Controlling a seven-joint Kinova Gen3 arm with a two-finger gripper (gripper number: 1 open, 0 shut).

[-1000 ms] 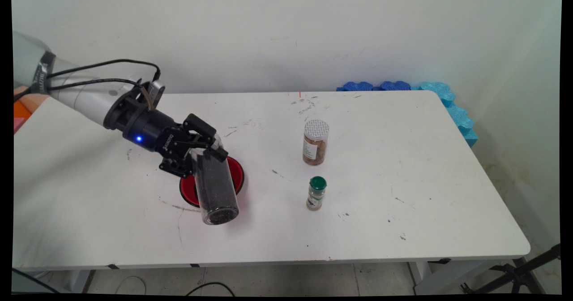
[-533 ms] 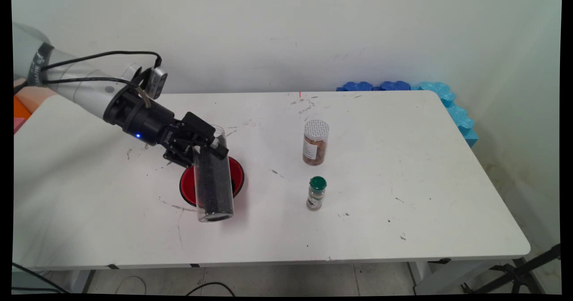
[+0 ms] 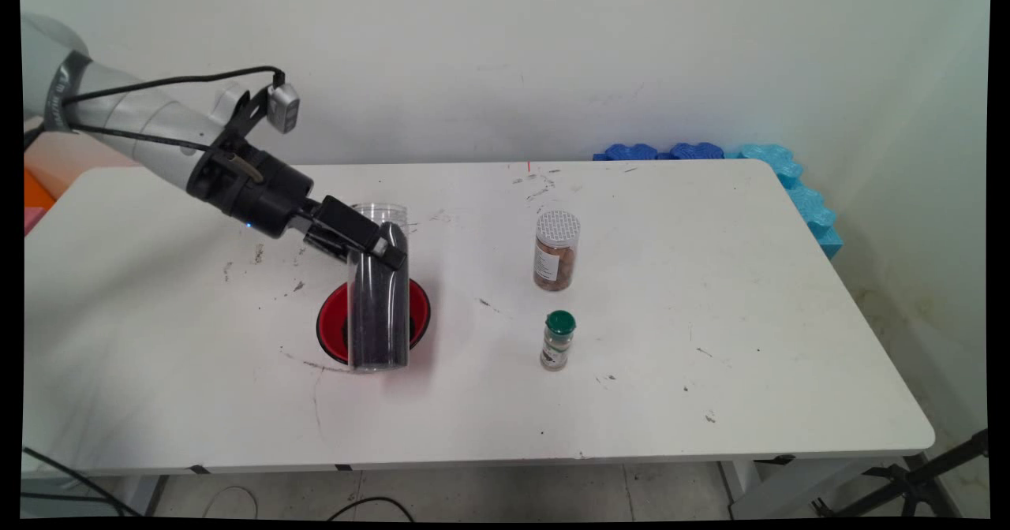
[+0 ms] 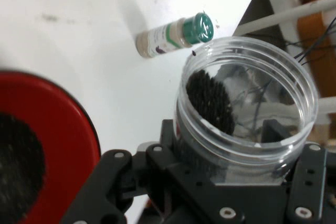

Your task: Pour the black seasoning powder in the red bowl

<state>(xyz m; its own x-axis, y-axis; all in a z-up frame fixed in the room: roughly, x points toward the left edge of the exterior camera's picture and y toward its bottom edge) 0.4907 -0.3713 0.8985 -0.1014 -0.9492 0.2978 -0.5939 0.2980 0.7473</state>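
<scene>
Now upright, open clear jar (image 3: pixel 379 293) of dark grains in the claw (image 3: pixel 377 248), clamped near its rim, over red bowl (image 3: pixel 331 326).

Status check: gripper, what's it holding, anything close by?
Gripper shut on clear jar of dark grains, jar upright, mouth open. Red bowl right behind it, dark grains inside. Green-capped shaker and brown spice jar standing off right.
</scene>
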